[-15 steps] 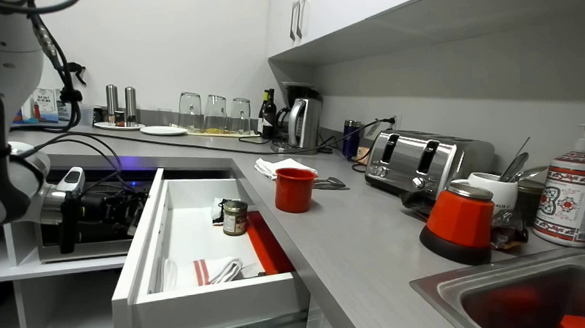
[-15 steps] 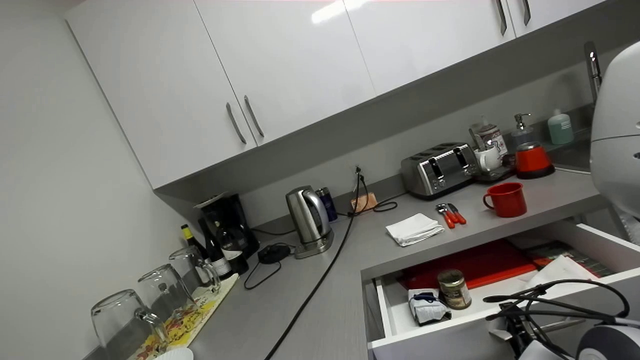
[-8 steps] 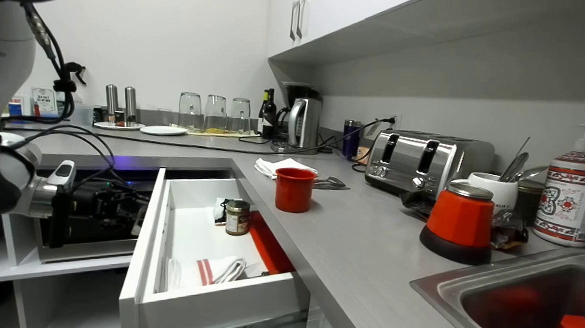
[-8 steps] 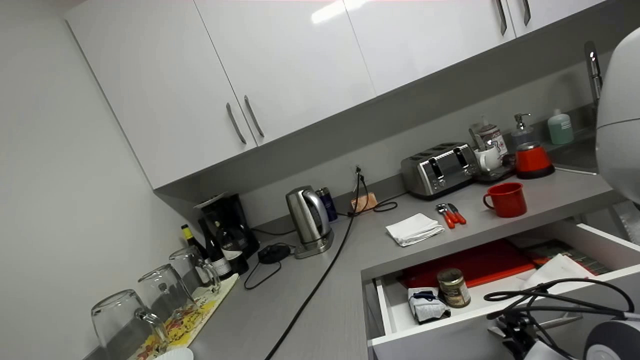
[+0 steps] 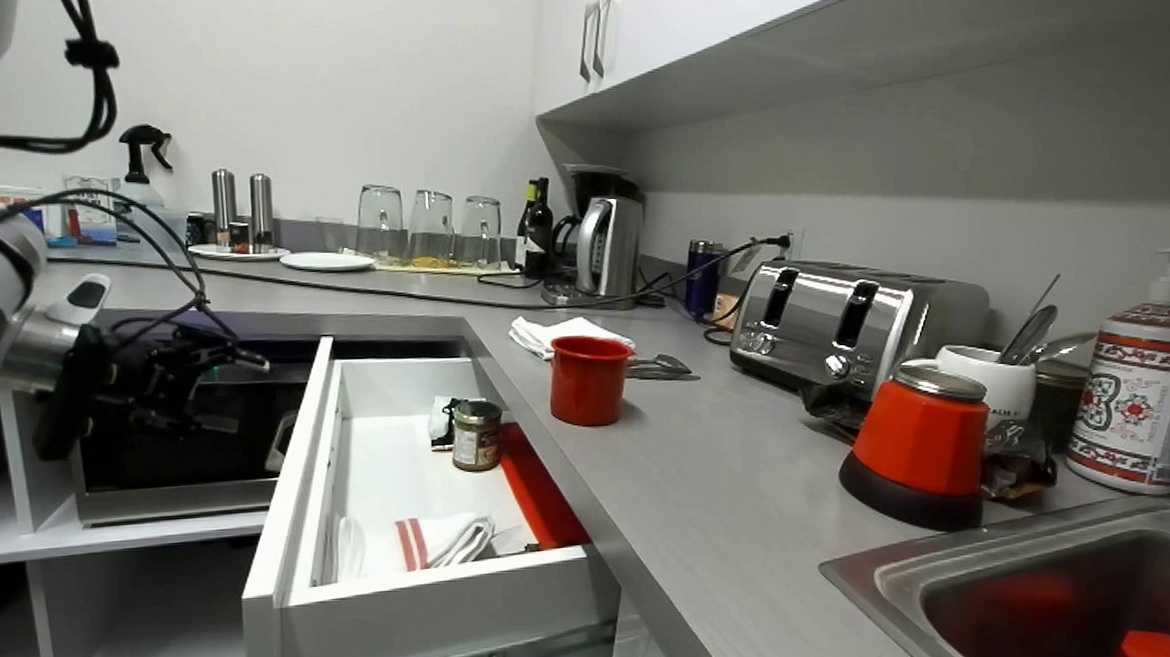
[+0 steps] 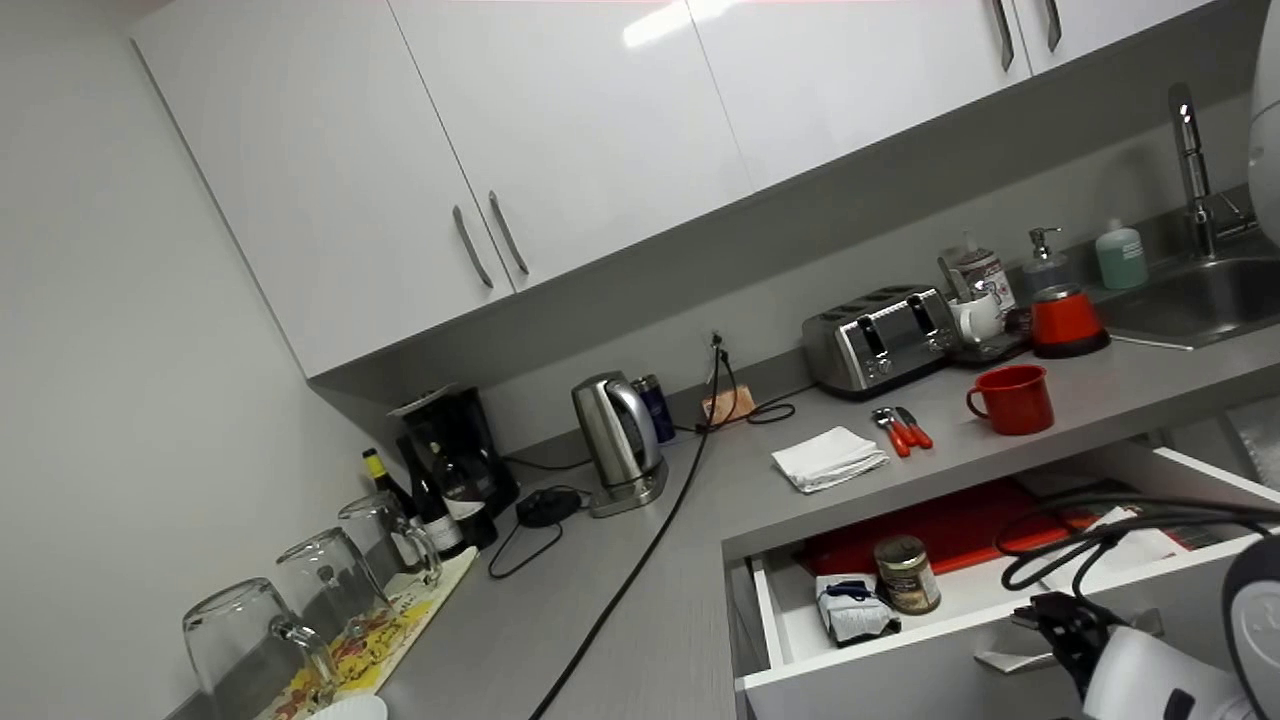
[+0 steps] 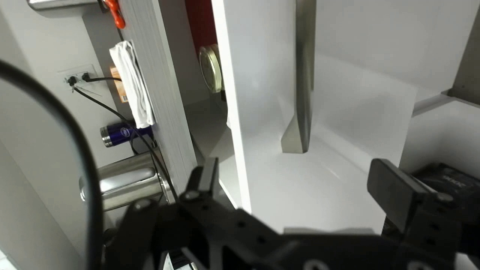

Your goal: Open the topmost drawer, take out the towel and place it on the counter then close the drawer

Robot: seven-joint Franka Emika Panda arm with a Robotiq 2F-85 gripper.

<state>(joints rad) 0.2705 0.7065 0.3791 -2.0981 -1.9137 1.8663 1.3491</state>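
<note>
Arm (image 5: 1, 274) is pulling back from the topmost drawer (image 5: 435, 617) vs a second ago; drawer is sitting slightly further in, still well out of its cabinet. Grey counter (image 5: 672, 464) is running higher than the jaws and beyond them, turning a corner. White folded cloth (image 6: 828, 460), red-handled utensils (image 6: 903, 430) and red cup (image 6: 1013, 400) are sitting on it, past the drawer from the jaws; toaster (image 6: 880, 340) is standing further off. White wall cabinets (image 6: 590, 140) are hanging high above the jaws. Dark-fronted appliance (image 5: 187, 465) is showing behind the jaws in an exterior view.

Towel (image 5: 426, 544), folded, white with red stripes, is lying inside the drawer, across its front from the jaws. Lidded jar (image 5: 476, 434) is standing in there too, beside a red flat item (image 6: 930, 525).

Jaws are standing wide apart, bare space between them, white drawer front showing through in the wrist view. Bar handle (image 7: 305, 75) is sitting ahead of the jaws, clear of them.
</note>
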